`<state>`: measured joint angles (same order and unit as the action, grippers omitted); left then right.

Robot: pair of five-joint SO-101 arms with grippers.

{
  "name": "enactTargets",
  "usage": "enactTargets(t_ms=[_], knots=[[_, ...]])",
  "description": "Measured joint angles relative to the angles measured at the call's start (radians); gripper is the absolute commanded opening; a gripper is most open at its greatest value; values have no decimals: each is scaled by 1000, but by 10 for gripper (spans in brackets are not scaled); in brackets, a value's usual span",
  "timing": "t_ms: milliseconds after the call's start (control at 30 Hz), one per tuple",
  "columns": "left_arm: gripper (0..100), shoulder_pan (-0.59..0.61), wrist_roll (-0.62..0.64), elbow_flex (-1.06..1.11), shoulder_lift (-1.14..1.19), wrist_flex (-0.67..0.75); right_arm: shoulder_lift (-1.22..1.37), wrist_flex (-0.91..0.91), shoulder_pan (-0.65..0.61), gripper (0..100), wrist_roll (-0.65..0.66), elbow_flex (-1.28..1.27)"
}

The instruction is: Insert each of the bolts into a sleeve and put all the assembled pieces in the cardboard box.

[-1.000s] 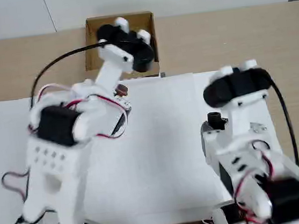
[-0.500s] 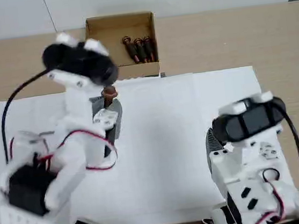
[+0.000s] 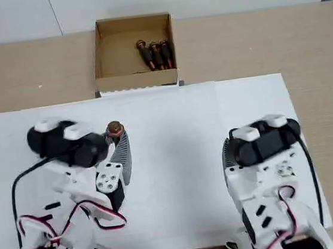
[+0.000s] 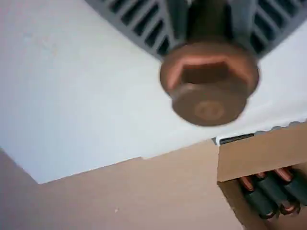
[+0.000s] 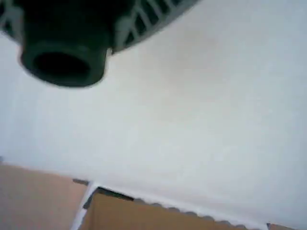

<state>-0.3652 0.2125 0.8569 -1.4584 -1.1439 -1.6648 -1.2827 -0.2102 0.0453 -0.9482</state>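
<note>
Left gripper [image 4: 209,19] grips a copper-coloured bolt [image 4: 209,81] by the shank, over the white sheet [image 3: 188,158] (a round stamp on its head is too blurred to read). Right gripper [image 5: 67,14] is closed around a black sleeve [image 5: 64,60] above the same sheet. Three assembled pieces [image 3: 155,53] lie side by side in the cardboard box [image 3: 96,54], just beyond the sheet's far edge.

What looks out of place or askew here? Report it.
Nothing stands out. Three assembled pieces lie side by side in the cardboard box; the left gripper holds a bolt, the right gripper a sleeve.
</note>
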Motion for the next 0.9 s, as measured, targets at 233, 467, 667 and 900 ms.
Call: enactTargets(t_ms=[233,467,667,900], knots=[[6,0,115,186,-126,127,5,112,-44,2,0,-132],[6,0,265,373,-193,282,6,261,-219,2,0,-273],[6,0,319,502,-285,407,6,399,-361,2,0,-393],[6,0,408,548,-345,463,6,460,-453,3,28,-489]])
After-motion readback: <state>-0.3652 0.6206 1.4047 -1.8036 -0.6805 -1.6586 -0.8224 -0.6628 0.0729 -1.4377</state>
